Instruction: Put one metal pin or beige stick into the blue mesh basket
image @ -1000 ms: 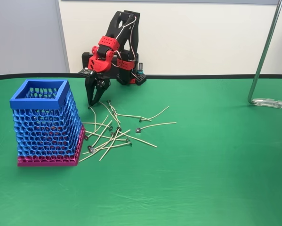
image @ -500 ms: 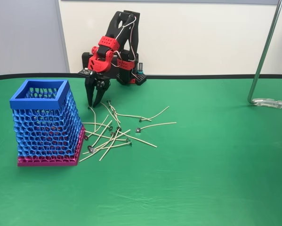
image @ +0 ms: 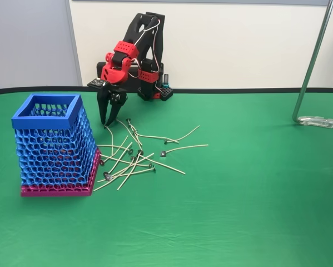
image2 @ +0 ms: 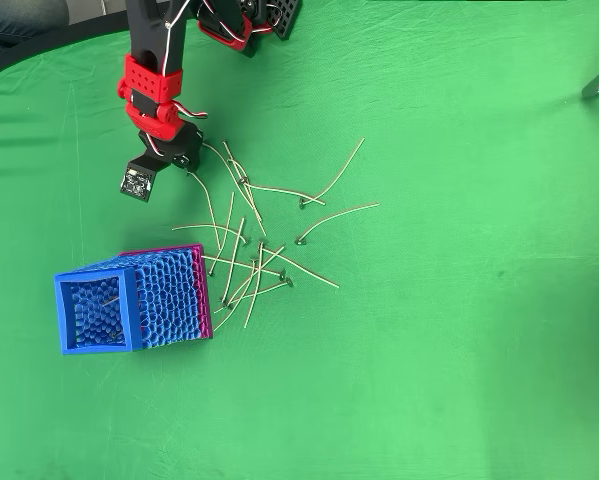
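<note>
Many beige sticks (image: 134, 158) lie tangled on the green surface (image: 244, 200), just right of the blue mesh basket (image: 54, 146) in the fixed view, so a single one must be picked out. The pincer (image: 107, 120) hangs over the heap's far edge, tips slightly apart and empty.

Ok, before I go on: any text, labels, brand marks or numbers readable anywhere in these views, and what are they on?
None: no readable text in either view.
Blue mesh basket: plain rim, no label.
Arm above the tool: red and black parts, no legible marking.
Small board by the tool: detail too small to read.
Beige sticks and green table cover: unmarked.
</note>
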{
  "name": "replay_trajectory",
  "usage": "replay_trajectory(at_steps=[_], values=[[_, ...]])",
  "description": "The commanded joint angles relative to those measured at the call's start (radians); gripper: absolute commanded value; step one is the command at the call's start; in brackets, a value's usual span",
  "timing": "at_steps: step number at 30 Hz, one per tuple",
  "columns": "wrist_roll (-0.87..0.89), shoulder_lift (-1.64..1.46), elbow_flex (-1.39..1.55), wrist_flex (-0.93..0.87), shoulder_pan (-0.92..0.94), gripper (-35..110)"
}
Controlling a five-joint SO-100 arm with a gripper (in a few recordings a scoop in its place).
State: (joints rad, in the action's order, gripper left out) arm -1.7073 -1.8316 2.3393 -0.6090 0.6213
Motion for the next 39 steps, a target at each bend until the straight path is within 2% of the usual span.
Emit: replay_trajectory(at_steps=[1,39], values=[[-0.014,0.005,-0.037,0.003,0.008,12],[-0.021,0.055,-0.060,0.038,0.008,5]])
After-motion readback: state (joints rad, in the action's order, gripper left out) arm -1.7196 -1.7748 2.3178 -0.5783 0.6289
